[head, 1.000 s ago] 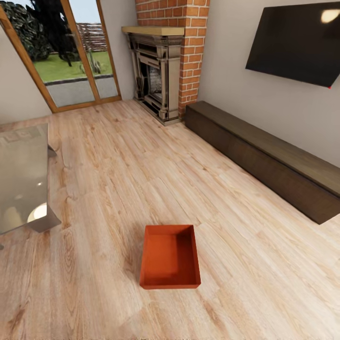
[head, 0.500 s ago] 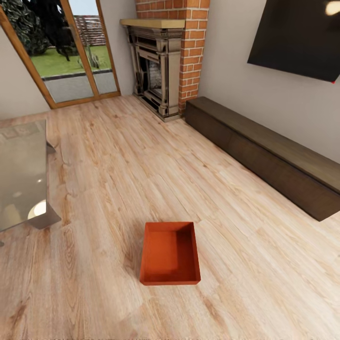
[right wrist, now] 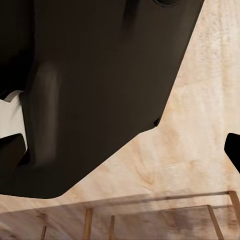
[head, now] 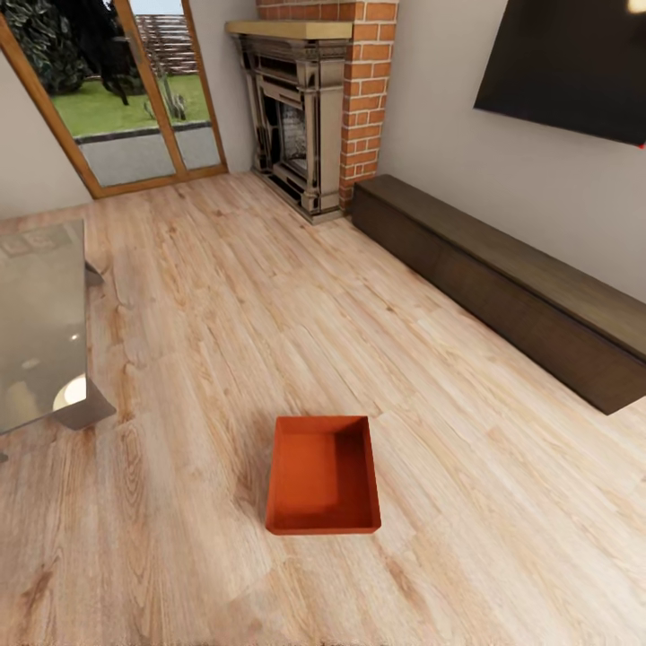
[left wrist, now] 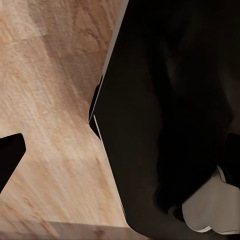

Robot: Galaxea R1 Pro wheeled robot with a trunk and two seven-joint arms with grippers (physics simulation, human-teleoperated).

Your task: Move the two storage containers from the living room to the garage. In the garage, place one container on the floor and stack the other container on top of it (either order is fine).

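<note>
**One orange bin on the living-room planks, dead ahead of me**

From the head camera I see a single red-orange rectangular open-topped plastic storage container (head: 323, 474) sitting upright on the light wood plank floor (head: 224, 305) of the living room. It lies low in the centre of my view, its long sides running away from me, and it looks empty inside. Nothing touches it; bare planks surround it on every side.

To my left, well apart from the bin, stands a grey glossy low table (head: 40, 327) with a corner leg resting on the planks. Beyond it, a wood-framed glass door (head: 135, 99) looks out on grass and a paved strip. Next to that door rises a red brick fireplace with a dark metal surround (head: 309, 99). A long dark brown low cabinet (head: 502, 287) runs along the beige wall on my right, starting just beside the brickwork, and a large black flat screen (head: 574, 67) hangs on the wall above it.

In the left wrist view I see dark robot bodywork (left wrist: 170, 115) over wood planks; the right wrist view gives me more dark bodywork (right wrist: 95, 85) above planks and a thin wooden frame (right wrist: 150, 215). For both the left hand and the right hand I cannot tell whether the fingers are spread or pressed together.
</note>
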